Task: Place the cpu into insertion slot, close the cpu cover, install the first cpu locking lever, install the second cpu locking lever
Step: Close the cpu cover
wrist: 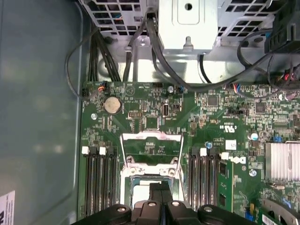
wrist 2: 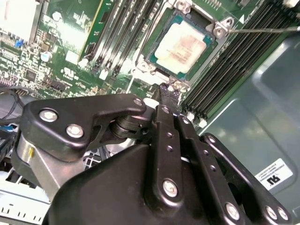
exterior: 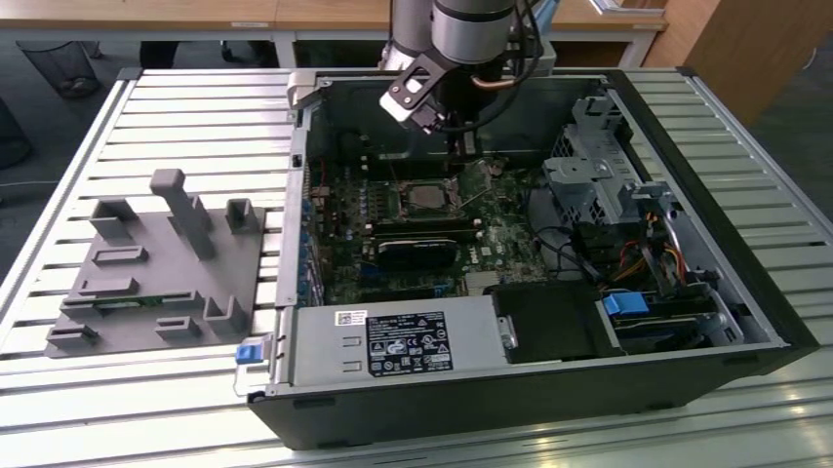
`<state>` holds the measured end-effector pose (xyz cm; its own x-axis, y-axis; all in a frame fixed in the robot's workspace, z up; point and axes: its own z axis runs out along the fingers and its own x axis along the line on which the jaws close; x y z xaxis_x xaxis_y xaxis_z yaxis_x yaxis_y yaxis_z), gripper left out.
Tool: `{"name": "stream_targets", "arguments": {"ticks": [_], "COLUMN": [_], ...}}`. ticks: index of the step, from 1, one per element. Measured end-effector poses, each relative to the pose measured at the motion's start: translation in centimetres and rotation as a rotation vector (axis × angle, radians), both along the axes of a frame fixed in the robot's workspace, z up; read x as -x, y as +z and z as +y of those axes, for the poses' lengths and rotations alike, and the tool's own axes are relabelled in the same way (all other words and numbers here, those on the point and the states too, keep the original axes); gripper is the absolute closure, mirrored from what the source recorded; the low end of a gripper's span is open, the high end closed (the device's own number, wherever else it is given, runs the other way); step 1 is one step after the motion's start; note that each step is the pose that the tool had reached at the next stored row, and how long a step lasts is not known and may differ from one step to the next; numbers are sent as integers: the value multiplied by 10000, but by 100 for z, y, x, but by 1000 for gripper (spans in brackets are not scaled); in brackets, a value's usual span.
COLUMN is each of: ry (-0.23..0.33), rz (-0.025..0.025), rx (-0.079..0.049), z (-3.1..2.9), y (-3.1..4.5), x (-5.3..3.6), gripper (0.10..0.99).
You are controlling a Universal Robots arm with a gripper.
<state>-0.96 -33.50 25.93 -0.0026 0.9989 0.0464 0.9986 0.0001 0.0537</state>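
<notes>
The cpu (wrist 2: 183,42) lies flat in the insertion slot (wrist 2: 154,58), its silvery-tan face up; the exterior view shows the cpu (exterior: 423,198) mid-board. The cpu cover (wrist: 152,147) is swung open, a silver frame with green board showing through its window. My gripper (wrist 2: 169,91) has its dark fingers pressed together, nothing between them, at the slot's edge on the cover's side. The gripper (wrist: 159,190) hides part of the cpu (wrist: 140,192) in the first wrist view. A thin locking lever (wrist 2: 262,30) sticks out raised from a slot corner.
Long black memory slots (wrist 2: 225,70) flank the socket. The open computer case (exterior: 729,370) walls in the board, with cables (wrist: 159,51) and a drive cage (exterior: 586,175) nearby. A grey fixture (exterior: 156,263) sits on the slatted table at the exterior view's left.
</notes>
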Motion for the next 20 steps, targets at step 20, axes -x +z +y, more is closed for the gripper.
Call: {"name": "stream_targets", "arguments": {"ticks": [20], "ry": [227], "rz": [1], "rx": [-13], "z": [4], "y": [38], "x": [-159], "gripper": [980]}}
